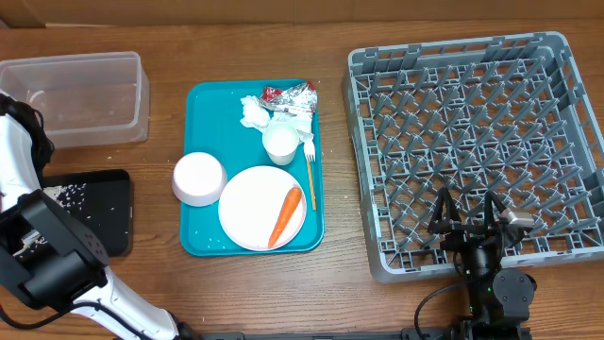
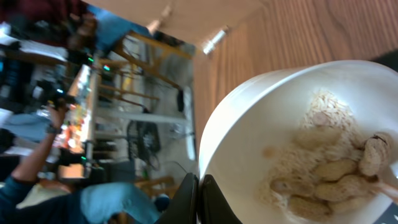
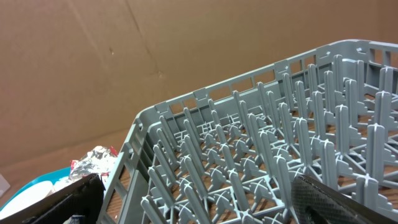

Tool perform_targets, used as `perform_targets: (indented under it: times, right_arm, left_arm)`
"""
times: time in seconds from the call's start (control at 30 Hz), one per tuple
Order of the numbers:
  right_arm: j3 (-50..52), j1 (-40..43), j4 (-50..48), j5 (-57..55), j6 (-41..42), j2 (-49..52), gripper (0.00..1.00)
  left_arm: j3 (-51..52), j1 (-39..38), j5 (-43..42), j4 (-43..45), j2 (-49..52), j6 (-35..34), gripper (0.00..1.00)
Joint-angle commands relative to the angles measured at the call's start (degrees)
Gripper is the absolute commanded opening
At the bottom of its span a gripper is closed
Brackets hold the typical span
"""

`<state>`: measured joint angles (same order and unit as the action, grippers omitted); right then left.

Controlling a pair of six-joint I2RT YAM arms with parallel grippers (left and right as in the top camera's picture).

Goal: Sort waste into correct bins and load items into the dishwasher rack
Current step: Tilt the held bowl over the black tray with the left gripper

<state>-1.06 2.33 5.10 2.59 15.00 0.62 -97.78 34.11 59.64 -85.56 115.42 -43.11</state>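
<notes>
Nearest us, the left fingers [image 2: 195, 205] are pinching together on the rim of a small white bowl [image 2: 280, 118] that is holding beige food bits [image 2: 329, 177]. Overhead, the arm is hiding this bowl at the counter's [image 1: 359, 302] left side, beside the black tray [image 1: 109, 227], where pale crumbs [image 1: 68, 192] are lying. The right fingers [image 1: 467, 215] are standing wide apart, gripping nothing, over the near wall of the grey dishwasher rack [image 1: 566, 113], whose pegs are carrying nothing.

Further back, the teal serving tray [image 1: 203, 236] is carrying the round plate [image 1: 247, 203] with the orange carrot [image 1: 285, 215] on it, a second bowl [image 1: 198, 178], the cup [image 1: 280, 144] and the fork [image 1: 310, 170]. Behind those are lying a napkin [image 1: 253, 111] and the foil wrapper [image 1: 294, 94]. Farthest left, the clear tub [image 1: 75, 90] is showing nothing inside.

We are judging the job barely begun: 1 bowl is probably being emptied, while all 5 dishes and most waste are waiting.
</notes>
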Motion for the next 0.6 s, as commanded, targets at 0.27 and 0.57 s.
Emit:
perform_targets:
  times: [0.27, 0.57]
  right_arm:
    - [0.59, 0.33, -0.46, 0.02, 0.04, -0.46, 1.00]
    - [0.59, 0.33, -0.46, 0.02, 0.04, -0.46, 1.00]
  left_arm:
    - [0.02, -0.39, 15.78, 4.94, 0.57, 10.58, 0.04]
    - [0.04, -0.39, 20.31, 5.86, 0.57, 14.58, 0.04]
